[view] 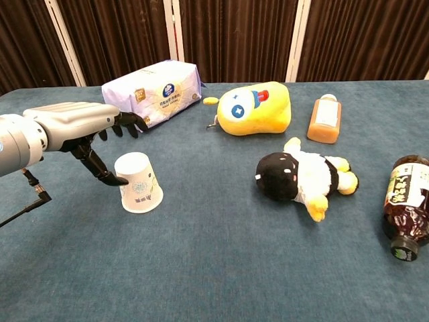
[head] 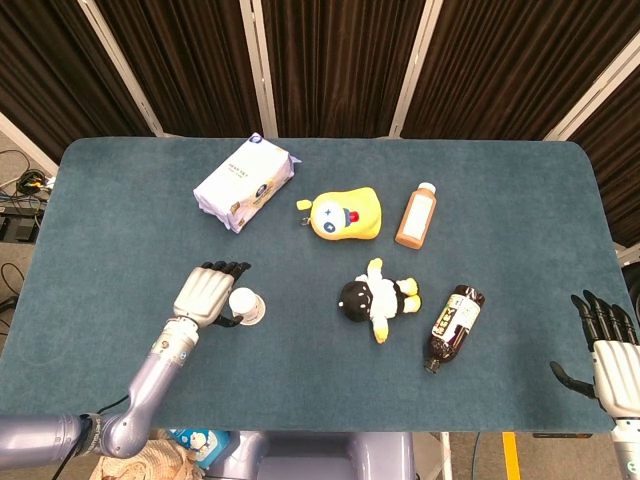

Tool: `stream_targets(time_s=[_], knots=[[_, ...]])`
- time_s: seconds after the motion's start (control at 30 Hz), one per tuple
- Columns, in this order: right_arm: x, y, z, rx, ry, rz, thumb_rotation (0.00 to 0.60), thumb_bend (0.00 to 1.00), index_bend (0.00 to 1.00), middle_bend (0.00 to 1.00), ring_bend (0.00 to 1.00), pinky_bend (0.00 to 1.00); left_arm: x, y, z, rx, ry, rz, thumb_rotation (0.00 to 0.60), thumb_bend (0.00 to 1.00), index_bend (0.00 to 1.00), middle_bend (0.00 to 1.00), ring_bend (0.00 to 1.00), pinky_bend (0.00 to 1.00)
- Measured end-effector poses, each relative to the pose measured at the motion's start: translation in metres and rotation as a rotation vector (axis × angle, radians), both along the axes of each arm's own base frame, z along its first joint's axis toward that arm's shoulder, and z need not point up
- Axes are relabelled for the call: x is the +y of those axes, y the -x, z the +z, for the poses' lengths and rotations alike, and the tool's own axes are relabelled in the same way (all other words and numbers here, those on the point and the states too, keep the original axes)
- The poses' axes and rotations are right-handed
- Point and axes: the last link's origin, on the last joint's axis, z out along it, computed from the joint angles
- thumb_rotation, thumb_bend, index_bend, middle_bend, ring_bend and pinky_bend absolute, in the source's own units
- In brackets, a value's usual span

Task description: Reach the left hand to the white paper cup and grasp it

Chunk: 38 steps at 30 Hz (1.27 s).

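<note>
The white paper cup (head: pixel 246 304) (view: pixel 138 182) stands upside down on the blue table, left of centre near the front. My left hand (head: pixel 205 294) (view: pixel 79 125) is just left of it with its fingers stretched out beside and behind the cup. Only the thumb tip reaches the cup's left side, and nothing is gripped. My right hand (head: pixel 606 350) hangs off the table's front right corner, fingers spread and empty; only the head view shows it.
A purple tissue pack (head: pixel 245 182) (view: pixel 151 90) lies behind the cup. To the right are a yellow plush (head: pixel 345 213), an orange bottle (head: pixel 416 215), a black-and-white plush (head: pixel 378 297) and a dark bottle (head: pixel 455 325) on its side.
</note>
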Motion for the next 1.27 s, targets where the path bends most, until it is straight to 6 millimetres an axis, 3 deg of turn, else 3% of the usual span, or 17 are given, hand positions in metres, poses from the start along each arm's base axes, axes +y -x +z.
stream_targets(time_s=[0.27, 0.47, 0.6, 0.8, 1.1, 1.27], knots=[[0.000, 0.001, 0.001, 0.000, 0.001, -0.003, 0.600, 0.24, 0.00, 0.00, 0.00, 0.00, -0.004, 0.004, 0.010, -0.026, -0.018, 0.003, 0.600, 0.13, 0.06, 0.06, 0.06, 0.13], [0.001, 0.001, 0.001, 0.006, -0.003, -0.007, 0.600, 0.24, 0.00, 0.00, 0.00, 0.00, -0.014, 0.016, 0.034, -0.037, -0.091, -0.038, 0.600, 0.13, 0.05, 0.06, 0.06, 0.13], [0.001, 0.001, 0.000, 0.010, -0.007, -0.010, 0.600, 0.24, 0.00, 0.00, 0.00, 0.00, -0.030, 0.039, 0.061, -0.031, -0.172, -0.056, 0.600, 0.13, 0.02, 0.03, 0.05, 0.12], [0.001, 0.001, -0.001, 0.023, -0.011, -0.014, 0.600, 0.24, 0.00, 0.00, 0.00, 0.00, -0.069, 0.089, 0.101, -0.020, -0.254, -0.009, 0.600, 0.11, 0.00, 0.00, 0.00, 0.00], [0.002, 0.000, -0.001, 0.029, -0.010, -0.009, 0.600, 0.24, 0.00, 0.00, 0.00, 0.00, -0.121, 0.142, 0.139, -0.005, -0.347, 0.035, 0.600, 0.10, 0.00, 0.00, 0.00, 0.00], [0.001, 0.000, -0.003, 0.032, -0.015, -0.005, 0.600, 0.24, 0.00, 0.00, 0.00, 0.00, -0.137, 0.160, 0.152, 0.002, -0.377, 0.068, 0.600, 0.10, 0.00, 0.00, 0.00, 0.00]])
